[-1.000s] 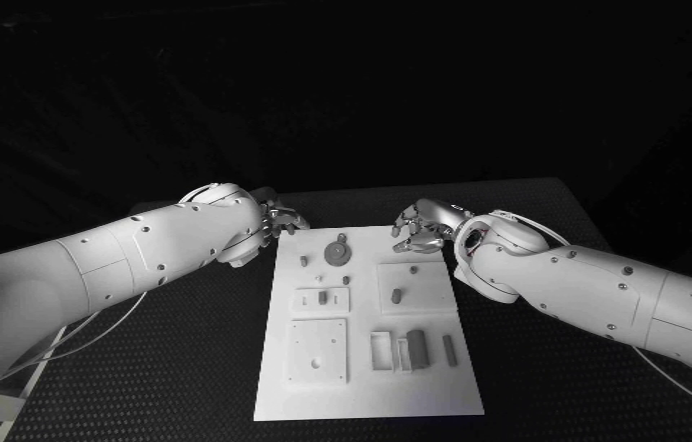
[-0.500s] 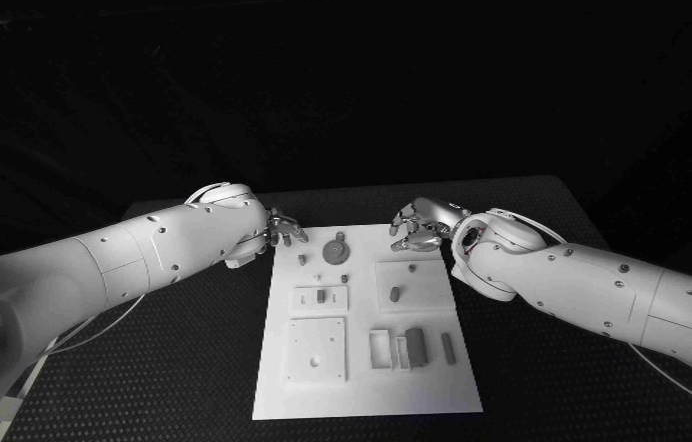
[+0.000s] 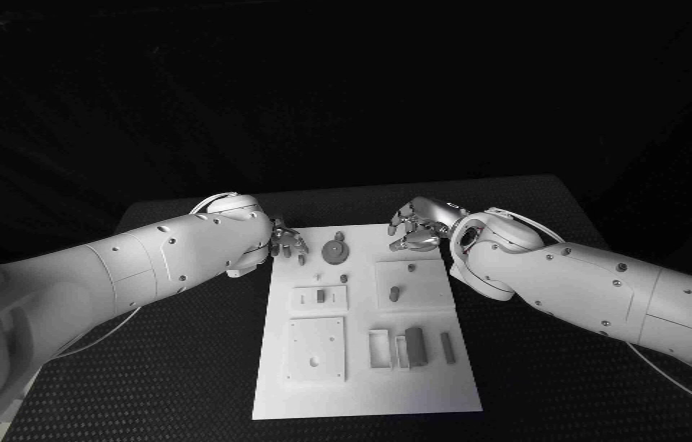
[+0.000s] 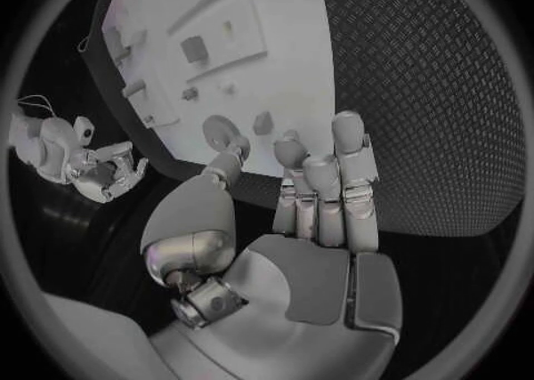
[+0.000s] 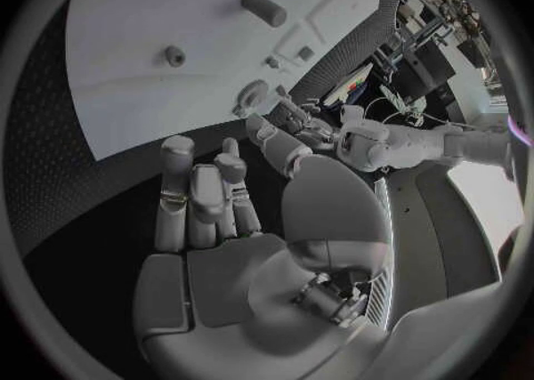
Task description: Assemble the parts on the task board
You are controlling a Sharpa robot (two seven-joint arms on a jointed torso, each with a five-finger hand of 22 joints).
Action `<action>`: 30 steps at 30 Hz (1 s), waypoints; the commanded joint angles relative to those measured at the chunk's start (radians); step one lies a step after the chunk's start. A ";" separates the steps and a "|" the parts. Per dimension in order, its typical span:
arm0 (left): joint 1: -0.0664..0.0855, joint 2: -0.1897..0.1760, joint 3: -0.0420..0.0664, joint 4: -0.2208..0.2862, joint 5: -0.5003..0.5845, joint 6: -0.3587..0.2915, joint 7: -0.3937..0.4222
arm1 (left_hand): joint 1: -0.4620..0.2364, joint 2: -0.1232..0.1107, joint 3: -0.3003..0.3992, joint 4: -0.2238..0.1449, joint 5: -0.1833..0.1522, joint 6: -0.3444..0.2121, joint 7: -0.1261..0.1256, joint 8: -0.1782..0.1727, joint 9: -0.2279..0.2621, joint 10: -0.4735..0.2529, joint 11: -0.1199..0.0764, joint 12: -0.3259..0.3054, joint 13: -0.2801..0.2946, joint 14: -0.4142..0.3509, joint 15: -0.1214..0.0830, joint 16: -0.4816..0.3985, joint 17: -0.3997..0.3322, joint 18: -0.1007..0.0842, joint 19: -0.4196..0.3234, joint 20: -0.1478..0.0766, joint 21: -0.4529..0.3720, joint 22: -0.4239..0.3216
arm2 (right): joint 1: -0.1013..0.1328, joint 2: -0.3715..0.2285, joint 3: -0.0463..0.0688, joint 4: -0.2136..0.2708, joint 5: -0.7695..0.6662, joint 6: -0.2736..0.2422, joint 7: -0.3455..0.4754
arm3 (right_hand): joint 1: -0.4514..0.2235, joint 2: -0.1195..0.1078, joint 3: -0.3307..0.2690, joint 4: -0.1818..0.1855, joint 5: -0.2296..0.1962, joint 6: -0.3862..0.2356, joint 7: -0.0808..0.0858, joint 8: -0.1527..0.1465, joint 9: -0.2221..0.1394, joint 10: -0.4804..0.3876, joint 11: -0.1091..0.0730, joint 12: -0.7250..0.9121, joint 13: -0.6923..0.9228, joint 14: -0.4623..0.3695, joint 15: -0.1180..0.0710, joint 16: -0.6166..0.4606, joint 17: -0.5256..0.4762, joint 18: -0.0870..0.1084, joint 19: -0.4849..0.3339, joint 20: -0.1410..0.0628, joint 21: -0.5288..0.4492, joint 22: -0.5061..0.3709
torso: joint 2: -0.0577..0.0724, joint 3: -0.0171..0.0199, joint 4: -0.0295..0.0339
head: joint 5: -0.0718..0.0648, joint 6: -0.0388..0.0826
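The white task board [image 3: 368,387] lies in the middle of the black table. At its far end lie a round disc part [image 3: 336,251] with a knob and a small peg [image 3: 303,259]. My left hand [image 3: 287,242] hovers at the board's far left corner, beside the peg, with bent fingers [image 4: 347,162] and an empty palm. Over the far right corner is my right hand [image 3: 414,231], also empty, its fingers [image 5: 178,180] slightly bent. The left wrist view has the disc [image 4: 219,131] and peg [image 4: 263,122] just past the fingertips. In the right wrist view a cylinder part [image 5: 263,8] lies on the board [image 5: 133,15].
More parts sit mid-board: a small piece [image 3: 320,297] on a square plate, an oval piece [image 3: 395,292], and a dark block [image 3: 415,347] in a slotted frame with a loose pin [image 3: 450,349] beside it. Black mat [image 3: 159,382] flanks the board.
My left hand has moved nearer and toward the board's far left corner, now beside the small peg. The right hand has hardly moved.
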 commanded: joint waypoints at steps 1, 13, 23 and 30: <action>-0.005 0.007 0.000 -0.005 -0.010 -0.004 0.019 | 0.002 0.013 -0.003 0.003 -0.003 -0.007 0.010 0.005 -0.001 0.001 -0.001 0.002 0.001 0.006 -0.001 0.003 -0.001 0.017 0.001 -0.005 -0.003 0.001 | 0.000 0.001 0.001 -0.001 -0.010 0.008 0.002 | -0.009 -0.004 0.005 0.001 0.006 0.015 0.014 -0.006 -0.001 -0.006 0.000 0.004 -0.001 -0.007 -0.001 -0.005 -0.002 0.046 0.005 -0.004 -0.004 0.011 | 0.001 -0.0009 0.0010 | -0.003 0.000; -0.006 0.018 0.000 -0.014 -0.011 -0.001 0.022 | 0.001 0.027 -0.005 0.004 -0.003 -0.005 0.009 0.007 -0.003 0.003 -0.002 0.004 0.001 0.008 -0.002 0.006 -0.001 0.016 0.004 -0.005 -0.002 0.004 | 0.000 0.005 0.001 -0.003 -0.010 0.008 0.003 | -0.009 -0.003 0.005 0.001 0.006 0.015 0.014 -0.006 -0.001 -0.006 0.000 0.005 -0.002 -0.007 -0.001 -0.005 -0.002 0.046 0.005 -0.004 -0.004 0.011 | 0.001 -0.0011 0.0007 | -0.004 0.003; -0.010 0.028 0.000 -0.023 -0.011 0.014 0.021 | 0.012 0.040 -0.005 -0.006 -0.003 -0.004 0.008 0.008 -0.005 0.003 -0.002 0.006 0.002 0.008 -0.002 0.008 -0.002 0.015 0.005 -0.006 -0.002 0.008 | 0.000 0.007 0.001 -0.003 -0.010 0.008 0.003 | -0.009 -0.003 0.006 0.001 0.006 0.016 0.014 -0.006 -0.001 -0.006 0.000 0.005 -0.002 -0.007 -0.001 -0.005 -0.002 0.046 0.005 -0.004 -0.004 0.011 | 0.001 -0.0005 0.0006 | -0.005 0.000; -0.013 0.031 0.000 -0.029 -0.014 0.010 0.023 | 0.017 0.046 -0.007 -0.013 -0.003 -0.005 0.009 0.008 -0.006 0.003 -0.002 0.007 0.002 0.008 -0.002 0.009 -0.002 0.014 0.005 -0.005 -0.002 0.011 | 0.000 0.007 0.001 -0.003 -0.010 0.009 0.002 | -0.010 -0.003 0.006 0.001 0.006 0.016 0.014 -0.006 -0.001 -0.006 0.000 0.006 -0.003 -0.007 -0.001 -0.005 -0.002 0.046 0.005 -0.004 -0.004 0.011 | 0.000 -0.0003 0.0006 | -0.007 0.001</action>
